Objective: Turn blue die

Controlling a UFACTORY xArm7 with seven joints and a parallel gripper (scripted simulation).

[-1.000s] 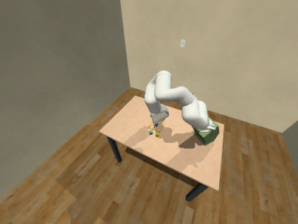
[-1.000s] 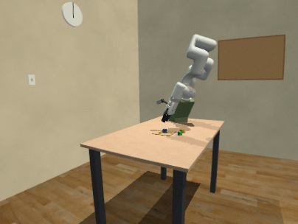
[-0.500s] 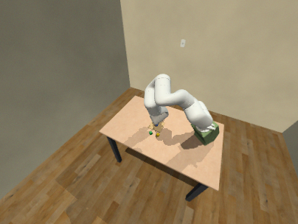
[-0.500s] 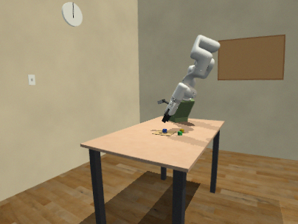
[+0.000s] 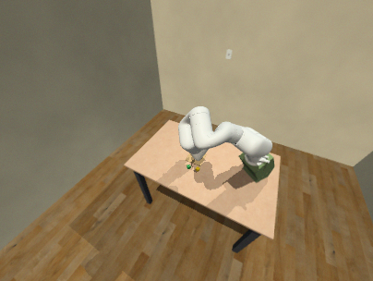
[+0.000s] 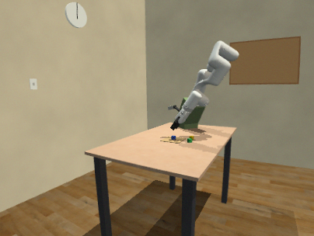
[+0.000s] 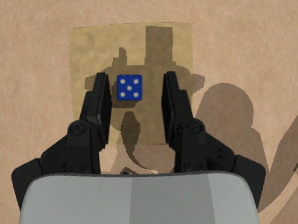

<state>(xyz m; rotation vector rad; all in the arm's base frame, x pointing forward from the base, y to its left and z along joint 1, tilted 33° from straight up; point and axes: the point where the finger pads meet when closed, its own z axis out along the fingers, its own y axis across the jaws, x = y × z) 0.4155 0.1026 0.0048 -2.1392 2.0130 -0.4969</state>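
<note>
The blue die (image 7: 129, 87) (image 6: 173, 137) lies flat on the tan mat (image 7: 87, 43) (image 6: 166, 140), with several white pips on its top face. My gripper (image 7: 136, 87) (image 6: 173, 126) hangs tilted a short way above the mat, fingers partly open with nothing between them. In the wrist view the die shows between the fingertips, well below them. In the top view the arm hides the blue die and most of the mat.
A green die (image 5: 188, 166) (image 6: 189, 140) and a yellow die (image 5: 197, 169) (image 6: 192, 137) lie close to the mat's edge on the table (image 5: 231, 203) (image 6: 155, 153). The arm's green base block (image 5: 256, 170) (image 6: 195, 116) stands at the table's far side.
</note>
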